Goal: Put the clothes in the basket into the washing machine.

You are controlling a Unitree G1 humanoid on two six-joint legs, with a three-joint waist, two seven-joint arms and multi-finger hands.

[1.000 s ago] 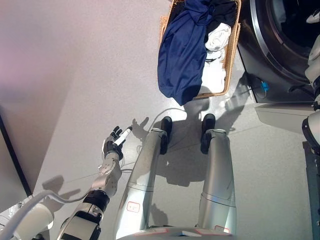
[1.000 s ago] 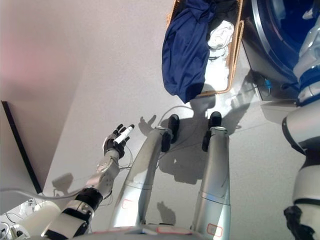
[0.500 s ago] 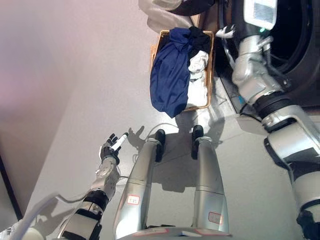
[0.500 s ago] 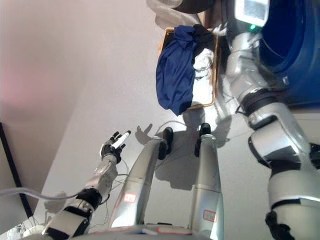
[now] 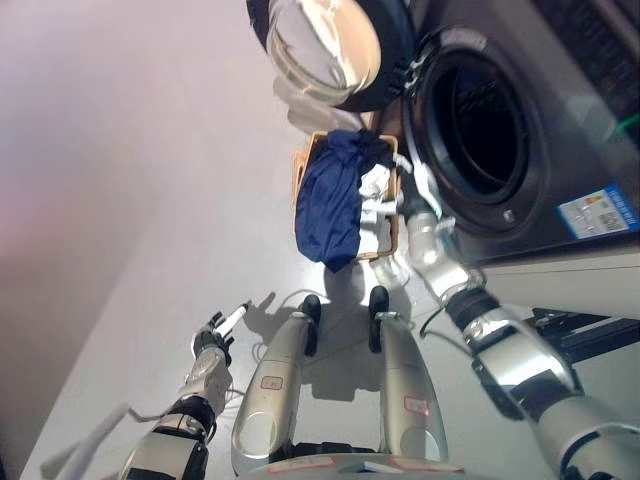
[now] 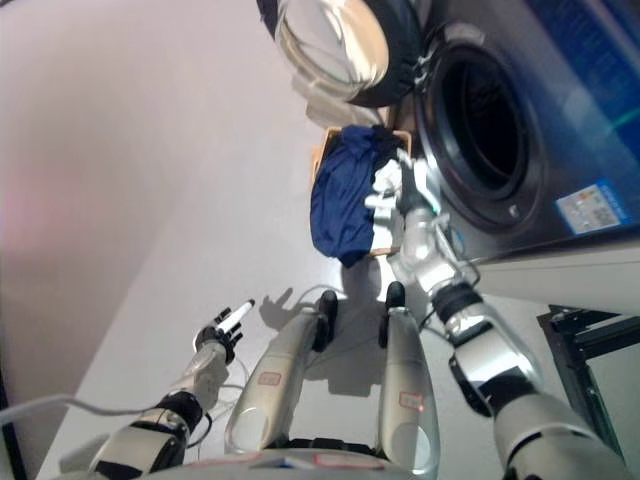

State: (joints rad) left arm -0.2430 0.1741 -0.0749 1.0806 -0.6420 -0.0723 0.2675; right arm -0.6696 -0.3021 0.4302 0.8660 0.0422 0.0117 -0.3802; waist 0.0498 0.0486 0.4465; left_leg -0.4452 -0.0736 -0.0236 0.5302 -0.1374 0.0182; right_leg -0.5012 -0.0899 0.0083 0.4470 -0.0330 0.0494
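The right hand (image 6: 398, 190), fingers unclear, is reaching the wicker basket (image 5: 302, 168); the soft navy garment (image 5: 330, 205) is draping limply, best gathered mid-fold; left hand (image 5: 215, 333) is idling, fingers straight.

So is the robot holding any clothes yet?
Left hand holds nothing, fingers straight, out to the side. Right hand is over the basket at the white cloth; a hold cannot be told.

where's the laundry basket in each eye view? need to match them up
Left eye view: the basket sits upper centre, left of the washing machine's drum opening, a blue garment draped over its near rim.
Right eye view: the basket is again upper centre, a little further right, partly behind the right robot hand.
Shared landmark: the open washer door right above it.
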